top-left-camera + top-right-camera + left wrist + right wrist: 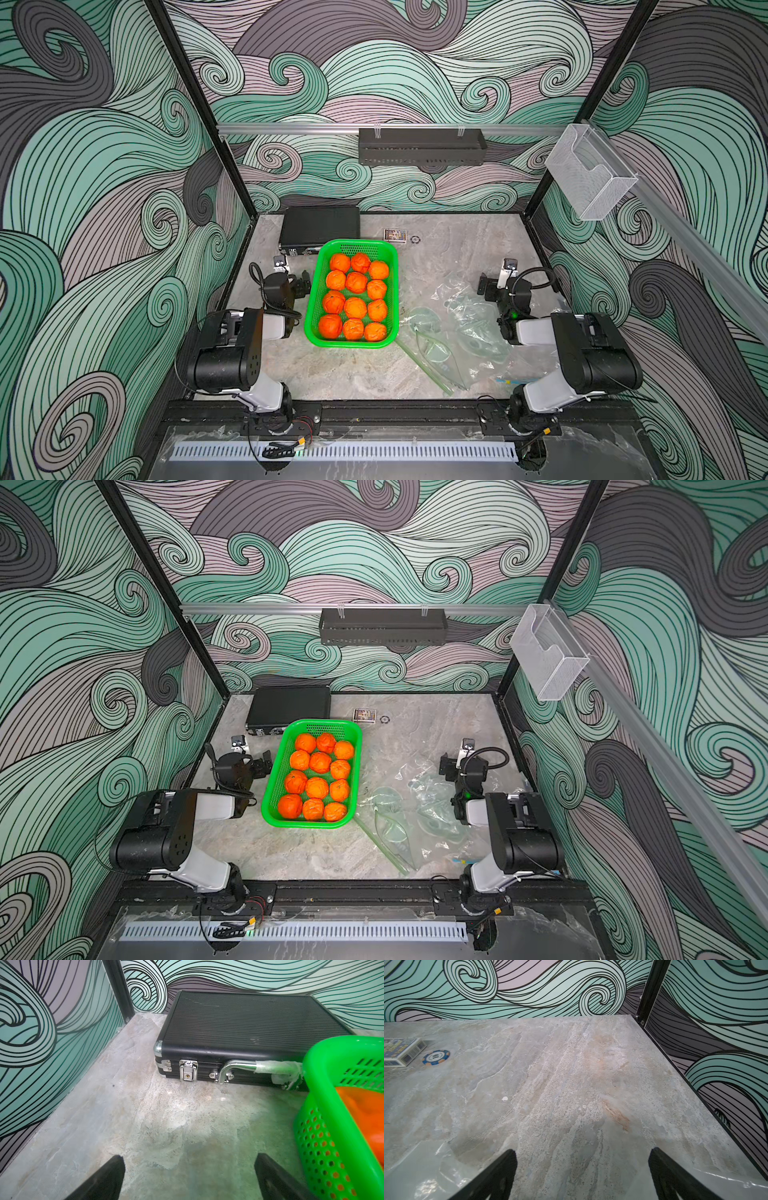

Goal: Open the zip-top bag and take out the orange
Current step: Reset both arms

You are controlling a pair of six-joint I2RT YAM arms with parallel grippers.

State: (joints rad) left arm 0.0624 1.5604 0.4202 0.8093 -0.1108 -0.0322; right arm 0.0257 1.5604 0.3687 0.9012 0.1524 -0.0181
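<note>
Several clear zip-top bags point(469, 316) point(432, 800) lie crumpled on the table right of the green basket point(312, 307) point(270, 796). The nearest bag point(432, 353) lies flat, its green zip strip toward the front, and looks empty. Several oranges point(355, 307) point(318, 787) fill the basket. My left gripper point(305, 282) point(189, 1159) hangs open and empty by the basket's left wall. My right gripper point(482, 284) point(583, 1151) is open and empty at the far edge of the bags, with clear plastic point(425, 1172) beside its fingers.
A black case point(320, 226) point(239, 1032) lies behind the basket at the back left. A card box point(395, 235) point(402, 1051) and a poker chip point(414, 239) point(436, 1057) sit at the back middle. Patterned walls close in both sides.
</note>
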